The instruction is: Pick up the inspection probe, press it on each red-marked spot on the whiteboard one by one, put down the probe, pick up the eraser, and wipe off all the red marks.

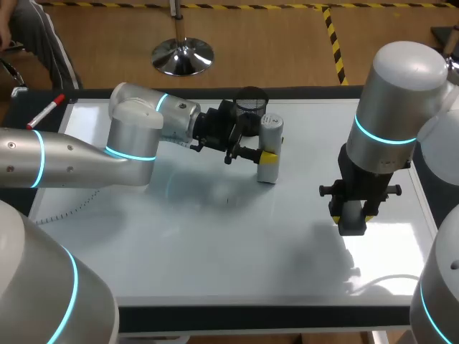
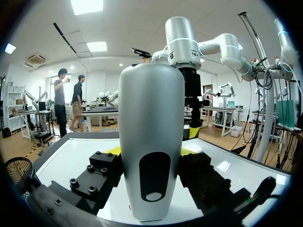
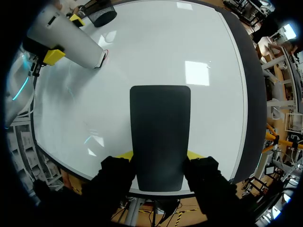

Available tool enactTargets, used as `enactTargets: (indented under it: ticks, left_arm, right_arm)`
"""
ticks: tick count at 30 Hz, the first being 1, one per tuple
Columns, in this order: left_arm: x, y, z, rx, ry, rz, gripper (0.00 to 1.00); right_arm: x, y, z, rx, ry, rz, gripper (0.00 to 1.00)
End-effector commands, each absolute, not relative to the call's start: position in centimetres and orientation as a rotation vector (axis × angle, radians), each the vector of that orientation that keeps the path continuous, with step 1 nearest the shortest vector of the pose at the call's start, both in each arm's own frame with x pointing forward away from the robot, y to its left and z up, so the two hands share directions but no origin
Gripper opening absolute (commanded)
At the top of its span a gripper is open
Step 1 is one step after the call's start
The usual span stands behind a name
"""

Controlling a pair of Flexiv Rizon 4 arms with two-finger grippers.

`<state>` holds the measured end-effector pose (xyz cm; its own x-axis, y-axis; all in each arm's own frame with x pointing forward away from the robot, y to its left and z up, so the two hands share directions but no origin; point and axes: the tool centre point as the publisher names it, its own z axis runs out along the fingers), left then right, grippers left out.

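Note:
The white inspection probe (image 1: 270,147) stands nearly upright at the back middle of the whiteboard (image 1: 215,251), its lower end on the board. My left gripper (image 1: 267,156) is shut on it from two sides; the left wrist view shows the probe (image 2: 151,142) filling the gap between the fingers. In the right wrist view a small red mark (image 3: 106,53) shows right beside the probe's (image 3: 71,40) tip. My right gripper (image 1: 351,213) hangs over the board's right part, shut on the dark eraser (image 3: 160,137), which is held above the surface.
A black mesh cup (image 1: 251,100) stands just behind the probe. A red marker pen (image 1: 46,112) lies at the board's far left corner. A dark frame (image 1: 287,315) runs along the whiteboard's front edge.

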<state>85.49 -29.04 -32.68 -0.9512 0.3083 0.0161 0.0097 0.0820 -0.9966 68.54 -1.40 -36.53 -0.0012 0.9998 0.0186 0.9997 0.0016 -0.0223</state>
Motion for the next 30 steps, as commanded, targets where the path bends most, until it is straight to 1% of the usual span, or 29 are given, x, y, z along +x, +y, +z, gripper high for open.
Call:
enactTargets:
  ticks: [1,30]
  left_arm:
    - [85.5,-29.1,-33.2,-0.322,-2.131,1.966,0.00]
    - [85.2,-29.4,-32.1,-0.333,-2.122,1.983,0.00]
  right_arm:
    - [68.5,-1.6,-36.4,-2.197,-2.204,-0.001,0.00]
    - [68.5,-1.6,-36.4,-2.197,-2.204,-0.001,0.00]
